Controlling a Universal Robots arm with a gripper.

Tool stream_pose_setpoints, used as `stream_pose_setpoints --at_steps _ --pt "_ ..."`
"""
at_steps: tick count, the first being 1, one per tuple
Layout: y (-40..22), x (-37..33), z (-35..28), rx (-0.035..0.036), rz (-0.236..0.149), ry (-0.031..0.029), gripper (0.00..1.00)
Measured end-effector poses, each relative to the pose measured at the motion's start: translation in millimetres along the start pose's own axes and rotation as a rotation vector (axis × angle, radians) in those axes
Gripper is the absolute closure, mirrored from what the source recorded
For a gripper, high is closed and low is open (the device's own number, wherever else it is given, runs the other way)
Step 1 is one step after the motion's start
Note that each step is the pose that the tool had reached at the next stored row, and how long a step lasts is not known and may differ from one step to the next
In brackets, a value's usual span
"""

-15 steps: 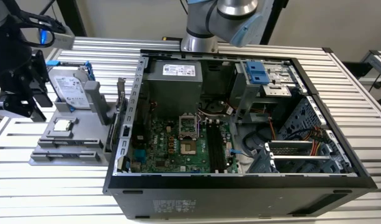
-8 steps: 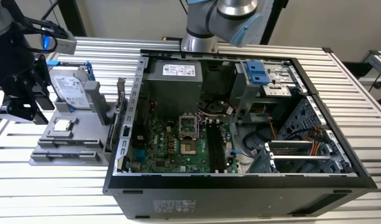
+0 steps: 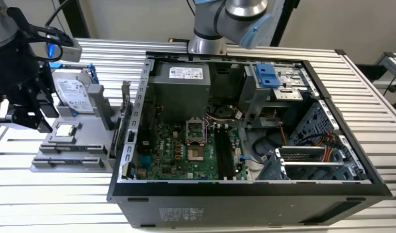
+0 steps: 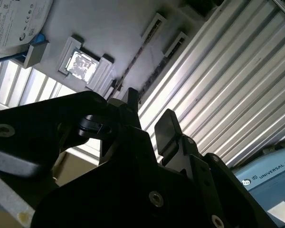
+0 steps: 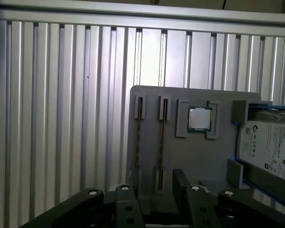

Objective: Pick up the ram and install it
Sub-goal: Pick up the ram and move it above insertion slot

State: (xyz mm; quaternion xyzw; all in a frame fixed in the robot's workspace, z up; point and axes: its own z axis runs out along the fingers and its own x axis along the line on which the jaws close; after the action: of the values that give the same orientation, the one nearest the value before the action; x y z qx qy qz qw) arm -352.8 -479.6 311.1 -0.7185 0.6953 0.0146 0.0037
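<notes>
Two ram sticks stand on edge in the slots of the grey holder (image 5: 194,156). They show as thin lines, one ram stick (image 5: 139,140) beside the other (image 5: 161,142); one thin edge (image 4: 133,61) also appears in the second wrist view. My gripper (image 5: 154,190) hovers above the holder's ram end, open, with nothing between its black fingers (image 4: 166,126). In the exterior view the gripper (image 3: 29,119) hangs at the far left over the holder (image 3: 68,155). The open computer case (image 3: 250,187) lies to the exterior view's right, and the long black memory slots (image 3: 224,150) run down its green motherboard.
A silver processor chip (image 5: 199,118) sits in a pocket of the holder, beside a hard drive (image 5: 270,147) in a blue frame. Everything rests on a ribbed aluminium table (image 5: 61,118). A second arm's base (image 3: 207,29) stands behind the case.
</notes>
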Motion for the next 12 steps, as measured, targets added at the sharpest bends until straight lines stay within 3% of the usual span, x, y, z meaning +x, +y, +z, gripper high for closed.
stream_pose_setpoints --at_steps 12 --pt "-0.6 1.5 16.6 -0.0006 0.003 0.0003 0.0"
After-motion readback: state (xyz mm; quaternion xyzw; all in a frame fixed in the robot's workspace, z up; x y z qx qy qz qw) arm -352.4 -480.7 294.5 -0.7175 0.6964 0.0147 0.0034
